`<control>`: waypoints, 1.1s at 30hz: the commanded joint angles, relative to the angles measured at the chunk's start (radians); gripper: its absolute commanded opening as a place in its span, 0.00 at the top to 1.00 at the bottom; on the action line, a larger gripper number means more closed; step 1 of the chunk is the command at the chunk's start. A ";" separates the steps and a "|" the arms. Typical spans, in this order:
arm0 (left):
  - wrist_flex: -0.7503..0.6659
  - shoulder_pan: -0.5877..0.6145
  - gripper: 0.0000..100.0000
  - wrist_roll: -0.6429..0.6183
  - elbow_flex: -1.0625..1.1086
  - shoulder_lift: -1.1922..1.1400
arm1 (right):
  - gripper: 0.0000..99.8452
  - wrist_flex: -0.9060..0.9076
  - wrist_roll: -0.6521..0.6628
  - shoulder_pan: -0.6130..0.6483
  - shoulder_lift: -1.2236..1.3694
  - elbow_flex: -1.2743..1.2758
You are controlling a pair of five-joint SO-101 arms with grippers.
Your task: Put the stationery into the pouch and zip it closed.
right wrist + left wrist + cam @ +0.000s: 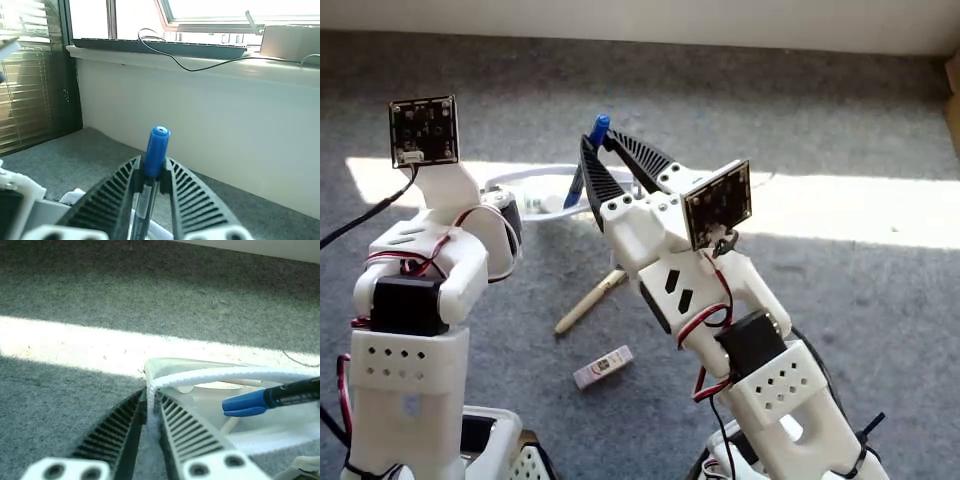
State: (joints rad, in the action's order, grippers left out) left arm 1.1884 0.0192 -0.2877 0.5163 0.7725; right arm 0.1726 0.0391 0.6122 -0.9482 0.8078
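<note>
In the high view, a blue-capped pen [600, 128] is pinched between the fingers of the right gripper [603, 150]. It is held steeply above the white pouch [545, 203], which lies on the grey carpet [820, 120] at the far left of the right arm. A pencil [588, 302] lies on the carpet nearer the arms. A small packaged piece [603, 367], possibly an eraser, lies nearer again. Both are well apart from the pouch, so the packing step is judged to be in hand, with the zipping not yet begun.

In the left wrist view, the fingers of the left gripper [150, 407] are pressed together on the pouch's white rim [200, 375], so the mouth is propped open. The pen's blue cap [250, 402] is seen over that opening.

In the right wrist view, the pen [157, 142] is clamped between the right gripper's [152, 167] fingers with its cap pointing away from the wrist.

For the next move, the pen should probably be lowered until it lies inside the mouth before the fingers are spread. The rim must be held firmly meanwhile. Whether the pen has already entered the mouth cannot be told.
</note>
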 commanded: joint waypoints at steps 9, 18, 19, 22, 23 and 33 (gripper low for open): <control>0.000 -0.007 0.99 0.011 0.016 -0.015 | 0.99 0.150 0.011 0.030 -0.021 -0.021; -0.005 -0.007 0.99 0.011 0.033 -0.015 | 0.85 0.153 0.012 0.044 -0.021 -0.021; -0.005 -0.007 0.99 0.011 0.033 -0.015 | 0.85 0.153 0.012 0.044 -0.021 -0.021; -0.005 -0.007 0.99 0.011 0.033 -0.015 | 0.85 0.153 0.012 0.044 -0.021 -0.021; -0.005 -0.007 0.99 0.011 0.033 -0.015 | 0.85 0.153 0.012 0.044 -0.021 -0.021; -0.005 -0.007 0.99 0.011 0.033 -0.015 | 1.00 0.259 0.011 0.097 -0.045 -0.022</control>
State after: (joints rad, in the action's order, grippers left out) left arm 1.1884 0.0192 -0.2877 0.5271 0.7725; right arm 0.4043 0.0391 0.6797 -0.9482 0.8078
